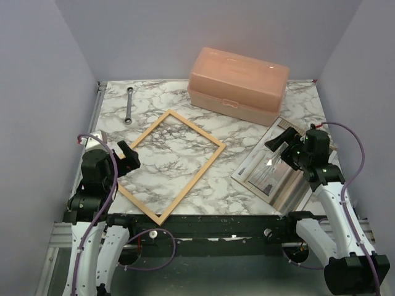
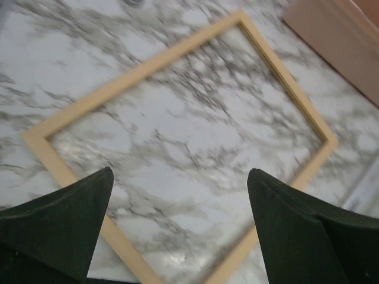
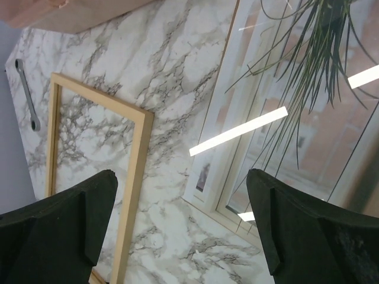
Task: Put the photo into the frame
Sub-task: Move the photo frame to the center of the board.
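The frame (image 1: pixel 174 117), thin light wood, lies flat and empty on the marble table, turned like a diamond. It also shows in the left wrist view (image 2: pixel 148 67) and the right wrist view (image 3: pixel 140 154). The photo (image 1: pixel 271 176), a spindly plant by a window, lies face up at the right under a glossy glare, and fills the right of the right wrist view (image 3: pixel 308 100). My left gripper (image 1: pixel 128 155) is open and empty above the frame's left corner. My right gripper (image 1: pixel 281 143) is open and empty above the photo's left part.
A peach plastic box (image 1: pixel 237 84) stands at the back right, its corner in the left wrist view (image 2: pixel 343 41). A metal wrench (image 1: pixel 129 106) lies at the back left, also seen in the right wrist view (image 3: pixel 26 94). Grey walls close in three sides.
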Robot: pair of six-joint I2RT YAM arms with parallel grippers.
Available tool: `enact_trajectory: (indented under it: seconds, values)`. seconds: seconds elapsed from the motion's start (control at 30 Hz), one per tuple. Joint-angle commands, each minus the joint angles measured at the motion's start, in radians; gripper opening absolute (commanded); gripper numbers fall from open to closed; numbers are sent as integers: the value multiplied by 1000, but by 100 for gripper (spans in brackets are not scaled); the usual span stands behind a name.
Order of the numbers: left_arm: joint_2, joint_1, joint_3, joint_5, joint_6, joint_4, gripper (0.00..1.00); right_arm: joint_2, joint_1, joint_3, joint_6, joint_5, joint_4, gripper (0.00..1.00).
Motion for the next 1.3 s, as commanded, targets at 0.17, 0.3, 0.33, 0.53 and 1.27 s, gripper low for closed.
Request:
enact_trajectory:
  seconds: [0.17,0.3,0.33,0.53,1.27]
  values:
    - [35,6,-74,537,-40,-29,99,-1,0,-32,-13,-52,-124,100]
    - [115,7,-95,576,-87,-1,99,-1,1,-12,-48,-17,-170,100]
    - [145,7,-100,604,-87,11,98,0,1,-11,-47,-29,-172,100]
    - [317,-3,-121,686,-77,66,98,30,1,-18,-37,-77,-177,100]
    - [908,-540,97,265,-36,97,97,293,2,-55,-28,-233,4,100]
